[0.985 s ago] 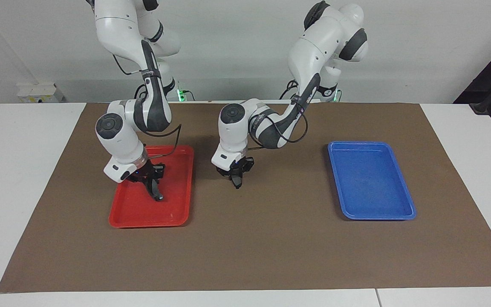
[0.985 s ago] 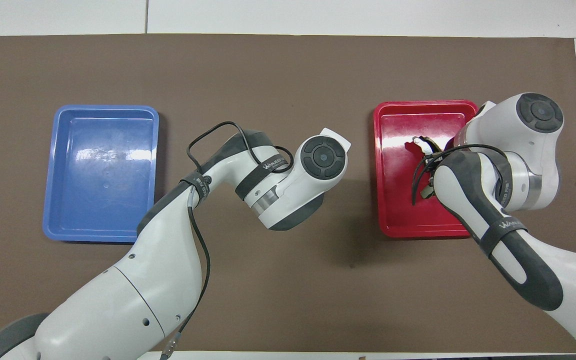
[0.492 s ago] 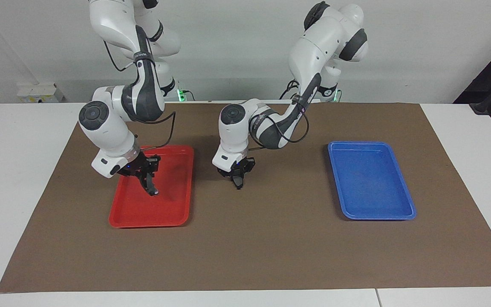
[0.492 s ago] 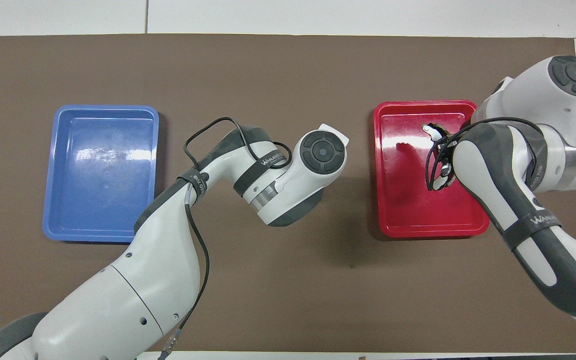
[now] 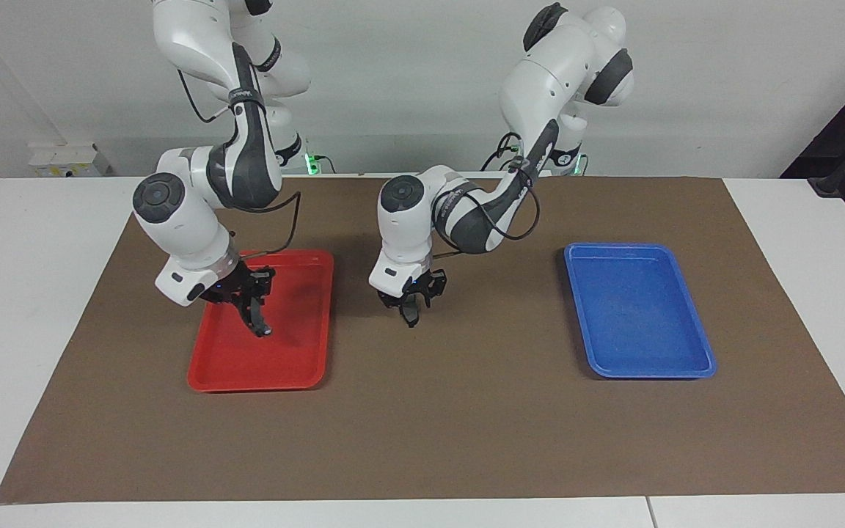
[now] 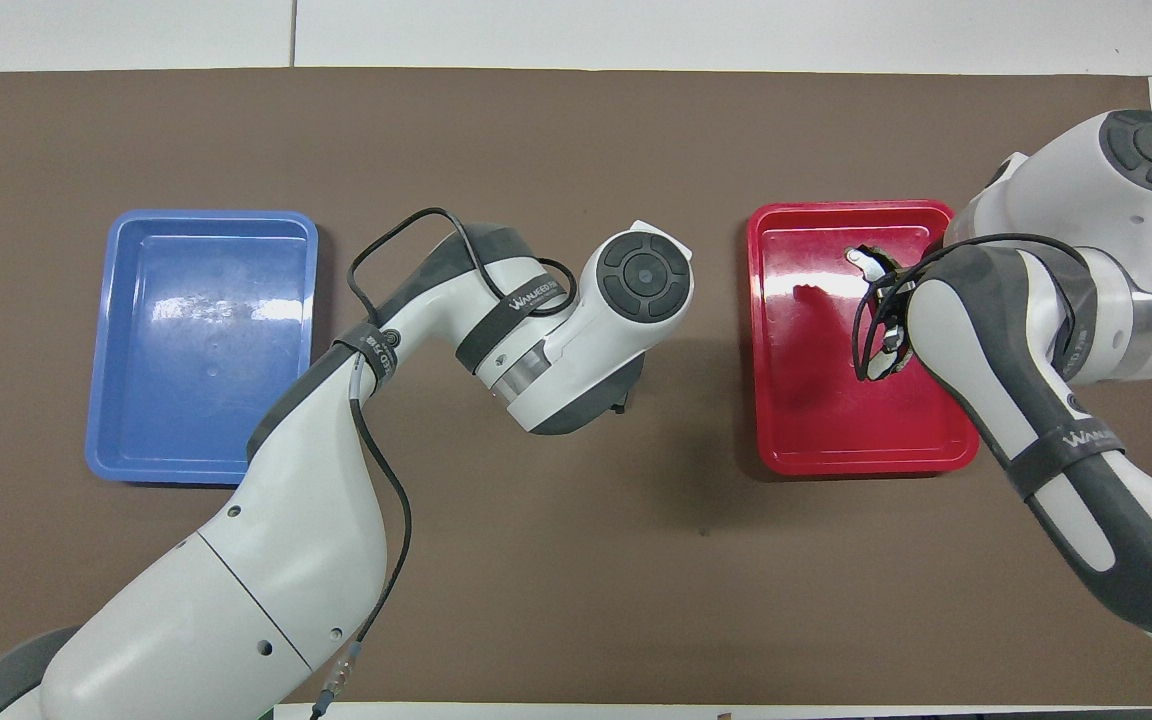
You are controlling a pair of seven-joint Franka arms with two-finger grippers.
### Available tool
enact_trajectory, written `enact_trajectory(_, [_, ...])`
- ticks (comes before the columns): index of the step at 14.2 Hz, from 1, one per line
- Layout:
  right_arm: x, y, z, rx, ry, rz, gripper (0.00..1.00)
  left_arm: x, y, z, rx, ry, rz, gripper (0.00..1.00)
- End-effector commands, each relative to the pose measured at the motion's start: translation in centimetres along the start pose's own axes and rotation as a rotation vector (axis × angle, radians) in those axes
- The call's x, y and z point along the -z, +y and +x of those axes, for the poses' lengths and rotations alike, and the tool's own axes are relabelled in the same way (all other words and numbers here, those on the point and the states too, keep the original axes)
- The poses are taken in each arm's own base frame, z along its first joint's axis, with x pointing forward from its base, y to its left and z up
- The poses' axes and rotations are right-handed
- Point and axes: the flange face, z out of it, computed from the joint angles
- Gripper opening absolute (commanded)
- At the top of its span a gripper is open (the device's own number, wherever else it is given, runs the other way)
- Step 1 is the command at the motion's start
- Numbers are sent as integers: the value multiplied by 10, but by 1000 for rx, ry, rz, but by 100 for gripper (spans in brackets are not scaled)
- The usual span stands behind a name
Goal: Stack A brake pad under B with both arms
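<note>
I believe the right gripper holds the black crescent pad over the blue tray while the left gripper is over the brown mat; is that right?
Not quite: the right gripper holds B, the black crescent pad, over the red tray, not the blue one, as the facing view shows. The left gripper is indeed over the brown mat.
</note>
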Motion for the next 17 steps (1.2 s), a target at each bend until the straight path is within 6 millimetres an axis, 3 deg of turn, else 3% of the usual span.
enact_trajectory(1, [6,2,0,27,-4,14,0,42,-15,15,16,60,17,81])
enact_trajectory(5, [13,-17,4,43,-7,15,0,95,-66,41,-11,28,66,99])
enact_trajectory(7, [16,-44,7,44,-11,12,0,132,-100,48,-48,-20,80,99])
enact_trajectory(9, [25,-89,11,12,-5,9,0,170,-137,53,-98,-52,88,99])
enact_trajectory(11, [33,-147,12,-34,22,3,0,203,-179,64,-147,-64,88,99])
enact_trajectory(14, [23,-214,15,-98,38,40,0,241,-258,87,-150,-78,57,99])
enact_trajectory(17, [-7,-283,16,-53,57,46,0,255,-351,111,-169,-95,13,99])
